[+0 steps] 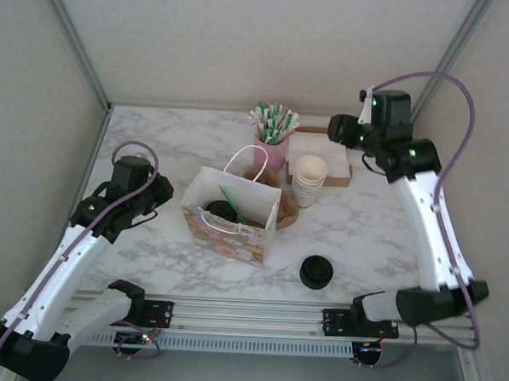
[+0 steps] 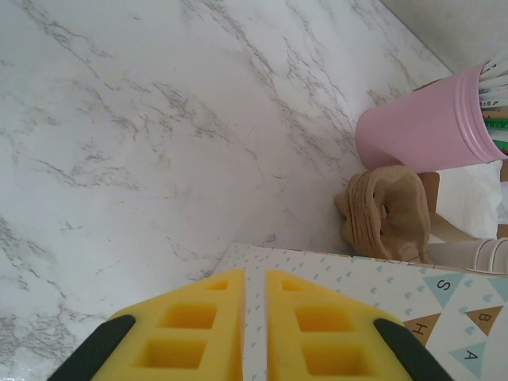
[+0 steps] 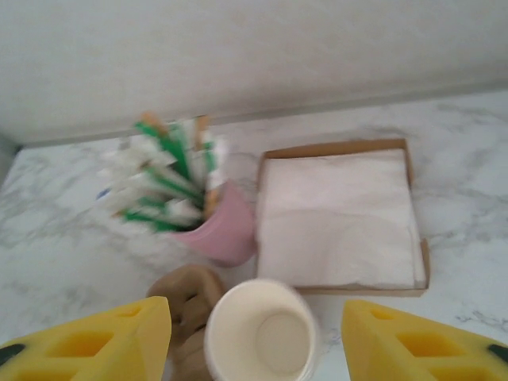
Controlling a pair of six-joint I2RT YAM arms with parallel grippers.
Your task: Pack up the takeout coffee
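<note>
1. The takeout coffee (image 1: 222, 210) sits inside the gift bag (image 1: 235, 234), toward the bag's left side. Its black lid faces up and the bag walls hide the cup body.
2. A green stick (image 1: 235, 205) lies in the bag just beside the lid.
3. The left jaws are almost closed, with a thin slit between the yellow pads (image 2: 198, 317) and nothing seen in them. They hover at the bag's left edge.
4. The right jaws are wide apart and empty, behind and to the right of the bag, above the stack of lidless cups (image 3: 262, 341).
5. The napkin tray (image 3: 341, 218) and pink stick holder (image 3: 222, 234) stand behind the bag.
6. Brown sleeves (image 1: 285, 209) lie just beside the bag's right wall. The loose black lids (image 1: 316, 271) rest on the desk (image 1: 380, 231), front-right of the bag.
7. Progress: the main step looks done, since the coffee is in the bag. Extras such as a napkin may remain, but I cannot tell.
</note>
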